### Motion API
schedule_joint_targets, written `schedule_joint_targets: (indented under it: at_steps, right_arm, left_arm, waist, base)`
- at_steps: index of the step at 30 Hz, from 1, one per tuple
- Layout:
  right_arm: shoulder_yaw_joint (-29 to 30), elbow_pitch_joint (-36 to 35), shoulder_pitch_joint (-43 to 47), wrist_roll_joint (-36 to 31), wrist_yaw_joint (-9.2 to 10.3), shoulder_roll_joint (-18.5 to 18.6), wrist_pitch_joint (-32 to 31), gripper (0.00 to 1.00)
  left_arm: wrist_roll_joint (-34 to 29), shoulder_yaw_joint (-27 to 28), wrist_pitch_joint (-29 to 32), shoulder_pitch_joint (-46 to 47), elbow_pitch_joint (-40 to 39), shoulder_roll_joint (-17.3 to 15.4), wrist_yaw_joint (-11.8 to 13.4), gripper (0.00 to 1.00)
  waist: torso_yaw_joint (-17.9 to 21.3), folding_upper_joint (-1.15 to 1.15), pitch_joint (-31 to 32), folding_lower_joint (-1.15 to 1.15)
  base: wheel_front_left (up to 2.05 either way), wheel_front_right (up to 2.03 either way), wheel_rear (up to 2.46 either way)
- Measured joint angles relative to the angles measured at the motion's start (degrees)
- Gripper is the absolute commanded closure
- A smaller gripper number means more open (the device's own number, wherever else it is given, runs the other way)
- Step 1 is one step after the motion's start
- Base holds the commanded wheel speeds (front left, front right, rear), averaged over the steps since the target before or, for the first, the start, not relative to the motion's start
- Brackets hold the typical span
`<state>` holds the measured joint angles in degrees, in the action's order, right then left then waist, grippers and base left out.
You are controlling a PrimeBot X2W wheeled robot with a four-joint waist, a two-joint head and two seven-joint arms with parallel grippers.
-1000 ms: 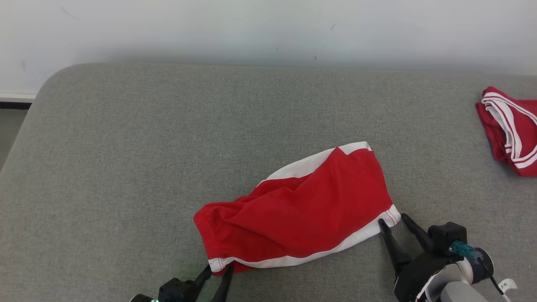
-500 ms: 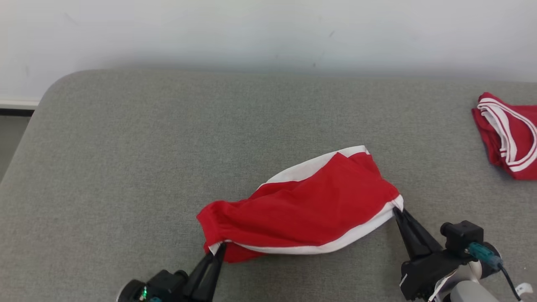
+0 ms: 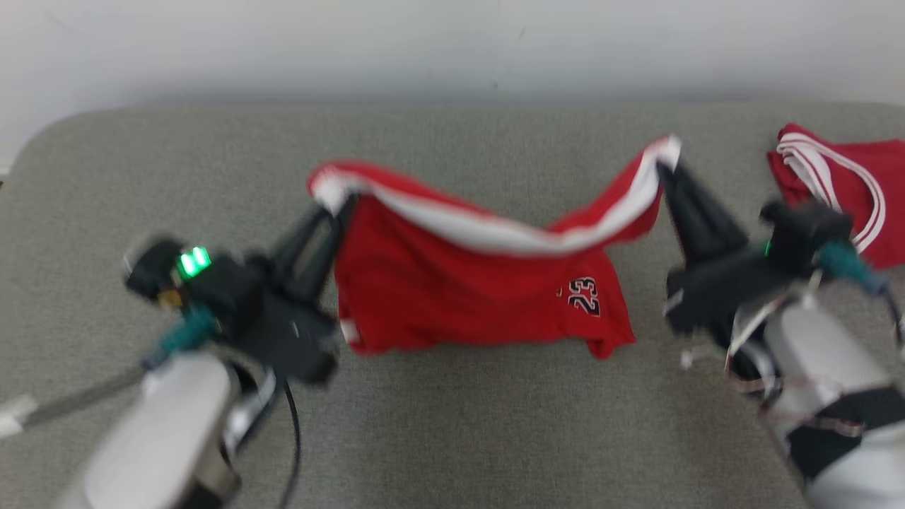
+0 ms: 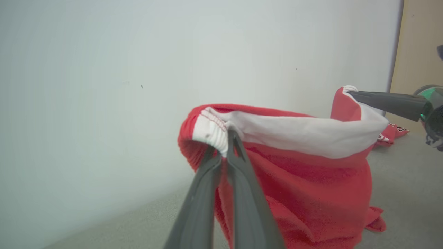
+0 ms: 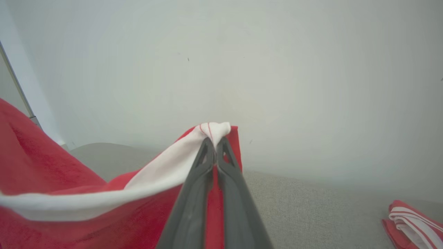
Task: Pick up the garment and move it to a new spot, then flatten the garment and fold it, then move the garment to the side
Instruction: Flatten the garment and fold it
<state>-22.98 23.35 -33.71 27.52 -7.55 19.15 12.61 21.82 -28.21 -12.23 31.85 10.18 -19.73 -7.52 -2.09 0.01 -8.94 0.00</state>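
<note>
We read one piece of writing: a "23" [image 3: 585, 295] in dark, pale-edged digits, toward 4 o'clock on the red garment [image 3: 459, 297]. A small mark beside it is too blurred for us to read.

We hold the garment up over the cushion [image 3: 452, 438] by its white band, which sags between our two grippers while the red cloth hangs below. The left gripper [image 3: 338, 206], at 9 o'clock in the head view, is clamped on the band's left end. The right gripper [image 3: 664, 168], at 2 o'clock, is clamped on its right end.

The head view gives us the number. The left wrist view gives us the ribbed band pinched between the fingers, and a wood panel [image 4: 418, 52] at 2 o'clock. The right wrist view gives us two thin red lines on the band at the fingertips.

Another garment [image 3: 841, 184] lies on the cushion at 3 o'clock in the head view, apart from ours.
</note>
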Motion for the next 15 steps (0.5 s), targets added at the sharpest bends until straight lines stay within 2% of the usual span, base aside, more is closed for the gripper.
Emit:
schedule_joint_targets:
  at_steps: [7,15]
  right_arm:
    - [0.4,2.2,-21.0,1.8,0.00,0.4,-5.0,1.00]
    - [1.5,7.0,-46.2,4.2,0.00,1.1,-11.1,1.00]
  left_arm:
    - [6.1,-1.4,4.6,22.7,1.3,-5.1,0.0,1.00]
    - [13.1,-3.5,8.8,48.6,7.3,-8.1,0.0,1.00]
  waist:
    - [0.8,0.00,-6.0,0.01]
    - [2.0,0.01,-15.0,0.02]
  base:
    - [0.00,0.00,0.00]
    - [0.00,0.00,0.00]
